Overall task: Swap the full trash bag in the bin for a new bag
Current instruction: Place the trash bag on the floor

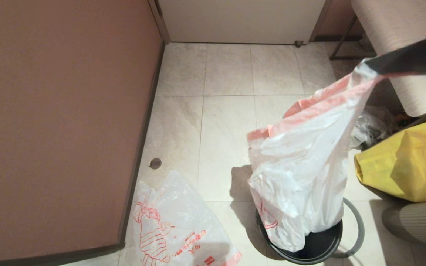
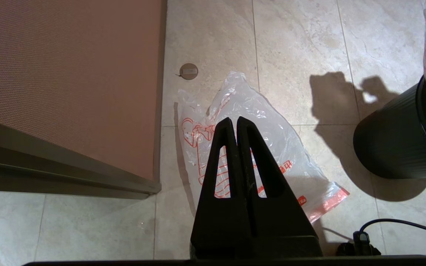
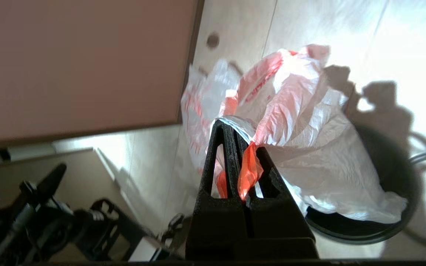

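Translucent white plastic hangs from the right gripper (image 3: 239, 127): its fingers (image 3: 223, 155) are clamped on the orange-red hem of the full bag (image 1: 301, 177), up by the right edge of the head view. From that pinch the bag slopes down toward the bin (image 1: 311, 247), its hem stretched out in a long band and its body bulging below. The bottom of the bag still dips inside the bin's mouth, so it is lifted most of the way but not clear of the rim. A red printed drawing shows low on the bag's side.

The bin is black and stands on the tiled floor (image 1: 227, 70) near the bottom edge of the head view. A grey ring (image 1: 357, 225) lies on the floor around its right side, off the bin.

The new bag (image 1: 176, 225) lies flat on the floor to the left of the bin, apart from it, next to the edge of a brown panel (image 1: 61, 122). Its red cartoon faces up.

The left gripper (image 2: 234, 121) hangs above the new bag with its fingers closed on nothing.

A yellow tote (image 1: 401, 170) sits to the right of the bin, beyond the hanging bag.
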Available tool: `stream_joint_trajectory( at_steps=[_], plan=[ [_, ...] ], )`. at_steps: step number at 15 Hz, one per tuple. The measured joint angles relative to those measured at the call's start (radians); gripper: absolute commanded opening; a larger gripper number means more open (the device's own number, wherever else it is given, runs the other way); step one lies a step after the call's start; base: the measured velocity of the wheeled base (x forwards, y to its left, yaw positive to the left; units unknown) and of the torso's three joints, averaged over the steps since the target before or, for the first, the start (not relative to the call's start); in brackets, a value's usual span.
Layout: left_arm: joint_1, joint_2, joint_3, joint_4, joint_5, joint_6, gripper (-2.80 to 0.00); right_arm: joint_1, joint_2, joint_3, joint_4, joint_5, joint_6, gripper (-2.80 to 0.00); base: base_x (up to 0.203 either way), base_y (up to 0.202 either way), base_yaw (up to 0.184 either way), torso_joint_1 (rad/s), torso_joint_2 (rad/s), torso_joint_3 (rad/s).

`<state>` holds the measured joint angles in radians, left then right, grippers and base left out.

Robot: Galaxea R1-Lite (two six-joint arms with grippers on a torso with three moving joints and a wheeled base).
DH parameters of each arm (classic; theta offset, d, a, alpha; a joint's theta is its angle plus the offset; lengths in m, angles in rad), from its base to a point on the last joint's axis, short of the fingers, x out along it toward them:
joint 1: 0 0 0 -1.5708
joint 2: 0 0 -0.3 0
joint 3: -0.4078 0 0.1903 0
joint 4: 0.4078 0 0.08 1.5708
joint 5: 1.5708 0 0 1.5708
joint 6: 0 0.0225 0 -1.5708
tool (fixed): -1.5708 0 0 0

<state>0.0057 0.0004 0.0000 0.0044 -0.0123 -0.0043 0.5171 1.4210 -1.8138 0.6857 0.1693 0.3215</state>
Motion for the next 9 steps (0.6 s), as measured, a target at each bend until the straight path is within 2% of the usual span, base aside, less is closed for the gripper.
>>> stream_joint_trajectory(
  at_steps=[2, 5, 9],
  plan=[
    [0.0, 0.0, 0.0, 0.0, 0.0, 0.0, -2.8, -0.057, -0.003, -0.109, 0.046, 0.025, -0.027, -2.8, 0.0, 0.0, 0.0, 0.0, 0.0, 0.0],
    [0.0, 0.0, 0.0, 0.0, 0.0, 0.0, -2.8, -0.094, -0.039, -0.162, 0.05, 0.029, -0.09, -2.8, 0.0, 0.0, 0.0, 0.0, 0.0, 0.0],
    [0.0, 0.0, 0.0, 0.0, 0.0, 0.001, -2.8, -0.177, -0.087, -0.172, -0.066, -0.011, -0.165, -2.8, 0.0, 0.0, 0.0, 0.0, 0.0, 0.0]
  ],
)
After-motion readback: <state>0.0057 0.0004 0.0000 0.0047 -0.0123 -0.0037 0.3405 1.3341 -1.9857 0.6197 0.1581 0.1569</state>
